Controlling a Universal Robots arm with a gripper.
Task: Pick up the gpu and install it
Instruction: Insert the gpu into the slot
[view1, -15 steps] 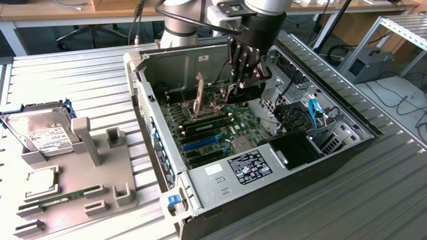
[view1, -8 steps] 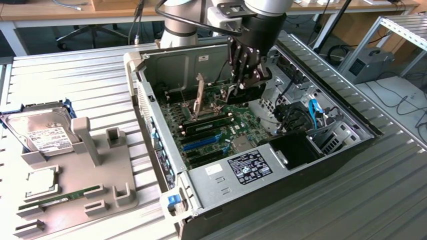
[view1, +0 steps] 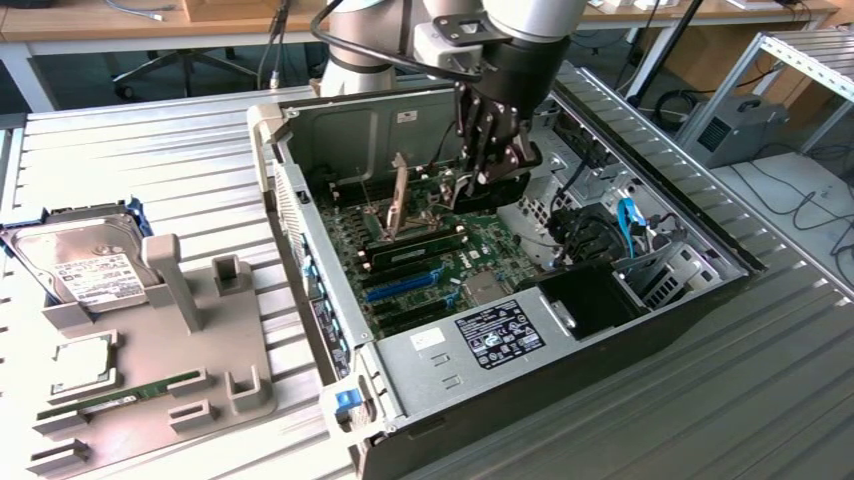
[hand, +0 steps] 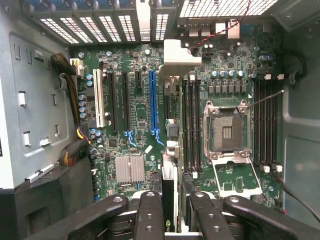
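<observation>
The gpu (hand: 170, 197) hangs edge-on between my gripper's (hand: 172, 217) black fingers (hand: 149, 215), with its silver bracket (hand: 176, 54) pointing toward the case's rear grille. My gripper is shut on it. It hovers above the green motherboard (hand: 135, 145), between the long blue slot (hand: 152, 100) and the black memory slots (hand: 192, 120). In the exterior view my gripper (view1: 489, 168) reaches down into the open computer case (view1: 334, 300), with the dark gpu (view1: 510, 182) in its fingers, above the board's far part. The blue slots (view1: 400, 285) lie nearer the front.
The processor socket (hand: 226, 132) stands open with its frame (view1: 396, 205) raised. Cables (hand: 72, 100) run along one case wall. On the exterior view's left, a grey fixture (view1: 160, 370) holds a hard drive (view1: 80, 265), a processor chip (view1: 83, 362) and a memory stick (view1: 120, 392).
</observation>
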